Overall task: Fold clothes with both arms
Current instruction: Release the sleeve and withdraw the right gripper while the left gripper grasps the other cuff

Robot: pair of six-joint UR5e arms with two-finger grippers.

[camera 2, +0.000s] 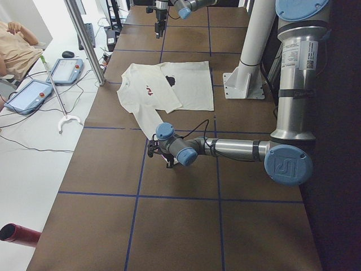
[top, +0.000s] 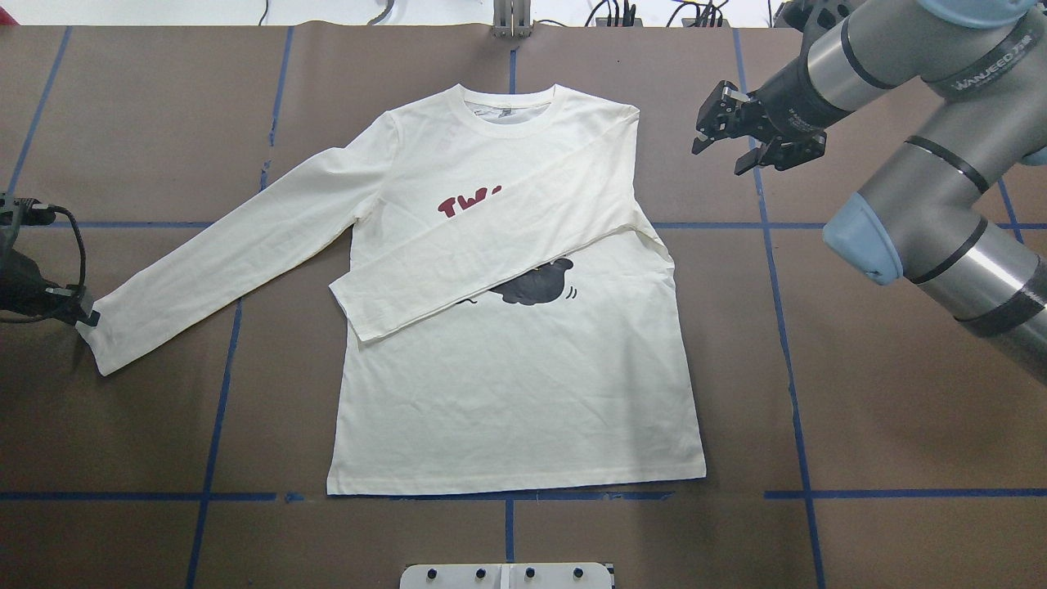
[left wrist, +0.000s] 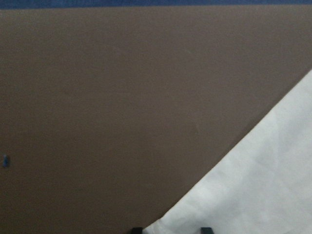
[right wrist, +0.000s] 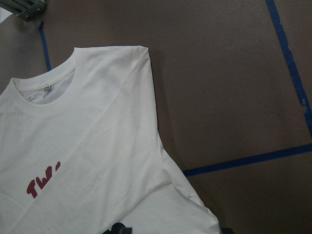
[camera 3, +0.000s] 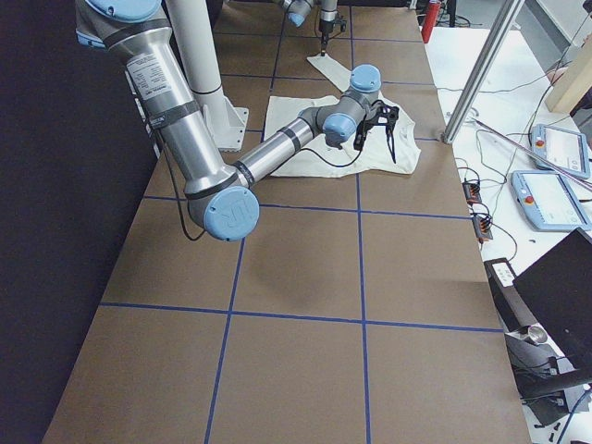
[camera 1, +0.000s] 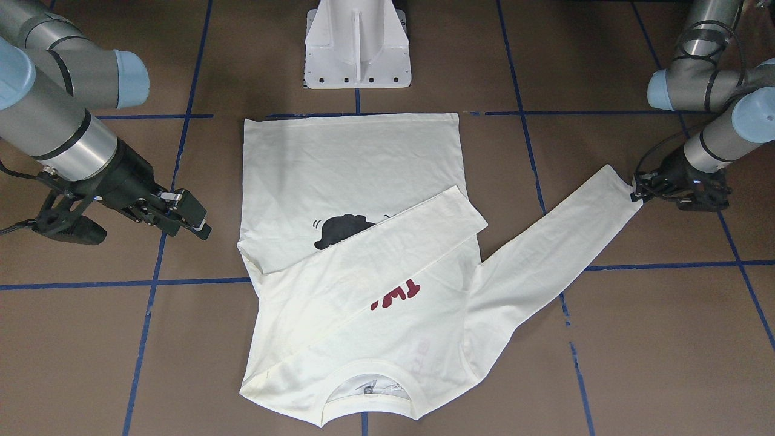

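The cream long-sleeved shirt (top: 515, 393) lies flat, face up, with its collar (top: 511, 105) at the far side. One sleeve (top: 491, 254) is folded slantwise across the chest, covering part of the black cat print (top: 536, 288) and the red lettering (top: 466, 204). The other sleeve (top: 245, 237) stretches out flat toward my left gripper (top: 86, 317). That gripper is down at the table, its fingertips (left wrist: 137, 229) apart on either side of the cuff corner (left wrist: 253, 190). My right gripper (top: 724, 139) hangs open above the bare table beside the shirt's shoulder (right wrist: 131, 63), holding nothing.
The white pedestal base (camera 1: 357, 54) stands just beyond the shirt's hem. Blue tape lines (top: 789, 368) grid the brown table. Off the table's far edge, the left side view shows control pendants (camera 2: 31, 93), a metal post (camera 2: 84, 39) and a seated person (camera 2: 14, 45).
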